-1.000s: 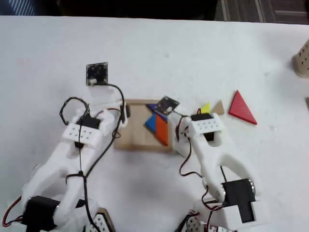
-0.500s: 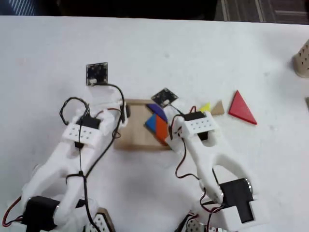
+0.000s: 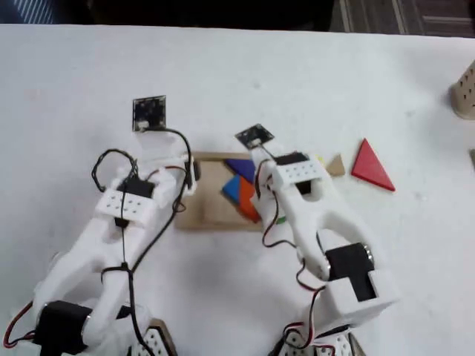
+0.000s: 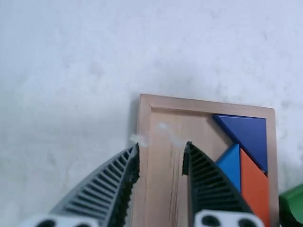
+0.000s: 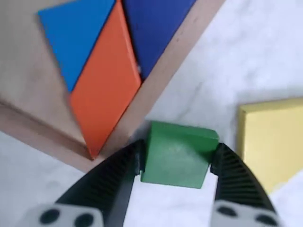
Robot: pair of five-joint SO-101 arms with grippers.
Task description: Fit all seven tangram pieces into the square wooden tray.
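Gripping green piece point(image 5: 179, 153) in right jaws beside tray point(image 4: 208, 105); straddling its wall with left jaws narrowly parted; counting three pieces point(image 3: 234, 190) seated, four outstanding.

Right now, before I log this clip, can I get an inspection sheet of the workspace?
Surface: white table.
Job's things: wooden tray holding a dark blue triangle, a light blue triangle and an orange piece; green block just outside its edge; yellow piece, tan triangle and red triangle out on the table.
Clutter: perforated tan object at the table's edge.
Grippers: left gripper open, straddling the tray's wall; right gripper shut on the green block.
Cables: black cable and red wire loose along the arms.
Surroundings: dark floor beyond the table.
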